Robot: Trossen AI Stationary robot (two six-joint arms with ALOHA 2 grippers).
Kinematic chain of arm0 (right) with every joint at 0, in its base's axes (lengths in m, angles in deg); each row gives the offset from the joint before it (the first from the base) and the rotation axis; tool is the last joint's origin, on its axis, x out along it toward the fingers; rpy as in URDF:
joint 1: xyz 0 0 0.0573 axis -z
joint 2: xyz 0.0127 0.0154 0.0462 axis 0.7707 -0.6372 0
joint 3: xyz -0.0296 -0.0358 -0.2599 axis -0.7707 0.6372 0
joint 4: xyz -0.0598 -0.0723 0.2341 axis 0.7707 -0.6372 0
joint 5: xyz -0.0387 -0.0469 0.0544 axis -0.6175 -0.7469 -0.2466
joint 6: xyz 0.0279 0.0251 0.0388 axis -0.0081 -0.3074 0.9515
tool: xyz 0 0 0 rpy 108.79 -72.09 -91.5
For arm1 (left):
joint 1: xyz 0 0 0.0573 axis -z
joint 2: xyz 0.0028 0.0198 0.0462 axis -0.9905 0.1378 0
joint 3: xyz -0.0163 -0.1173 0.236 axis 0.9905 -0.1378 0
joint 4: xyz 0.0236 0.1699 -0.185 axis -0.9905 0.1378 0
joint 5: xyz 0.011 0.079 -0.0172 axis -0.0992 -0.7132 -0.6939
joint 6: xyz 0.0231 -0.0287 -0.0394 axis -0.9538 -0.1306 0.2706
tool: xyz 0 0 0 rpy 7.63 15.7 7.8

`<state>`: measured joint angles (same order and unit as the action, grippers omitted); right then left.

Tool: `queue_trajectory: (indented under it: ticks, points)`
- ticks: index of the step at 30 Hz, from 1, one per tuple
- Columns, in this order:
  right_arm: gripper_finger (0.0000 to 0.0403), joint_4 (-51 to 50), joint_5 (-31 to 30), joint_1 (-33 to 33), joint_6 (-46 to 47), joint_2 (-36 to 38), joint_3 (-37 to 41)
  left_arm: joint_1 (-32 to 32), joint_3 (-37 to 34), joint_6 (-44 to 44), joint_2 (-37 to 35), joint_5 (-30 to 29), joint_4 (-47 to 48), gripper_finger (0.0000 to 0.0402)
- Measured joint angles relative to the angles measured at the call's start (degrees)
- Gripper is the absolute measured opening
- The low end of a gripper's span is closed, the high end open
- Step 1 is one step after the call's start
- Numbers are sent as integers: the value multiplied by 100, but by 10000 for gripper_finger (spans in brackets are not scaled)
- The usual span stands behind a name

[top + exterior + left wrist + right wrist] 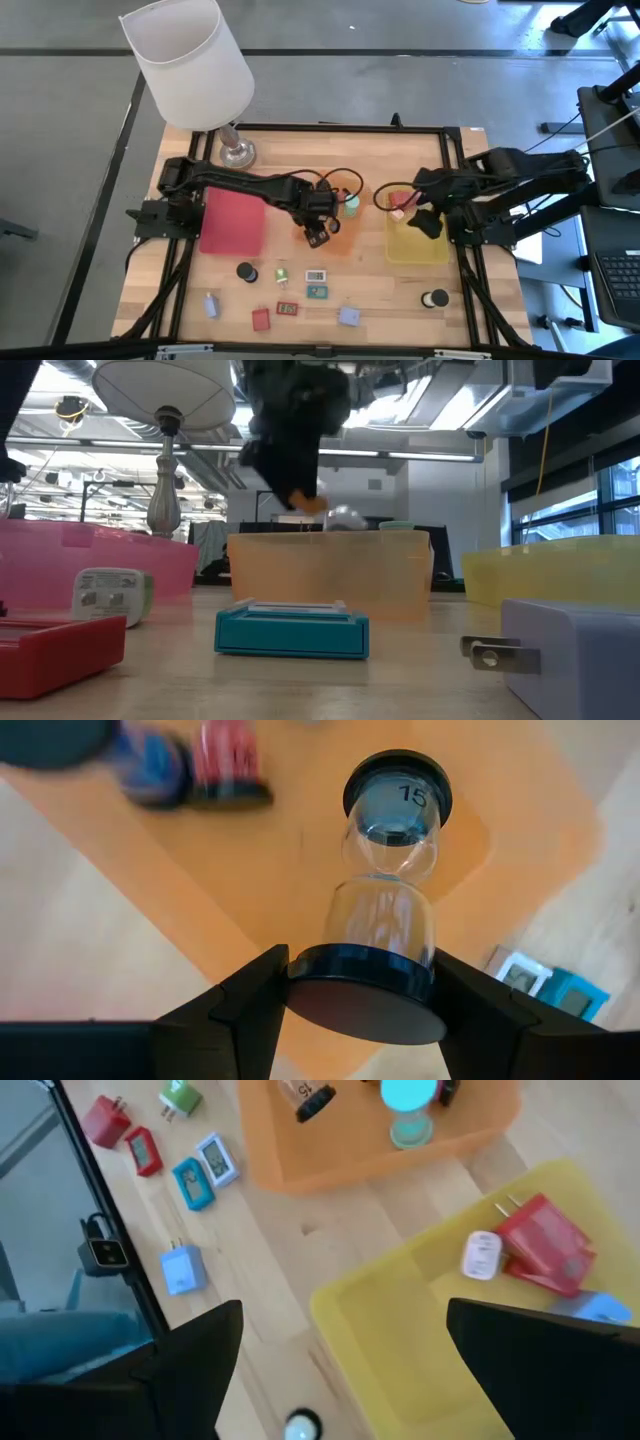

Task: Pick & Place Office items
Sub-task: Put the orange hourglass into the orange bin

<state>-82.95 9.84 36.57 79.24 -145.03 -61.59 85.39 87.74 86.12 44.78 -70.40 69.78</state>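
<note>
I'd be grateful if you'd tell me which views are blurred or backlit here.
Left wrist view: the hourglass in the left pincer is sharp, while the items beyond it in the orange tray are smeared. Low view: the arm over the tray is a dark backlit shape against ceiling lights. Right wrist view: the right pincer fingers are dark and soft.

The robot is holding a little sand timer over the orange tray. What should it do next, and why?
Probably lower it a bit and let go. The left gripper grips the black-capped sand timer by one end cap, directly above the orange tray, where other items already lie. The right gripper waits open over the yellow tray.
</note>
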Motion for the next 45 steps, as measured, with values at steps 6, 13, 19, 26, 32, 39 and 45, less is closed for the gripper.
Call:
queue_trajectory:
  ticks: [6, 13, 19, 26, 32, 39, 45]
  points:
    - [355, -350, -1, 0, -217, 208, -1, -268, 0, 432, 304, 816, 170, 207]
    - [355, -540, -242, -1, -744, 246, 2, -310, 303, 605, 261, 808, 865, 207]
    - [355, -559, -491, 0, -1117, 246, 2, -308, 715, 795, 260, 775, 1621, 207]
    - [355, -570, -558, 0, -1290, 246, 2, -303, 744, 1280, 402, 793, 1680, 207]
    - [355, -573, -560, 0, -1393, 246, 2, -257, 739, 1309, 738, 1161, 1684, 207]
    - [355, -572, -1114, 0, -1380, 246, 2, -279, 739, 1276, 817, 1201, 1711, 207]
    - [355, -557, -1444, -2, -1506, 243, 2, -263, 739, 1283, 817, 1213, 1711, 207]
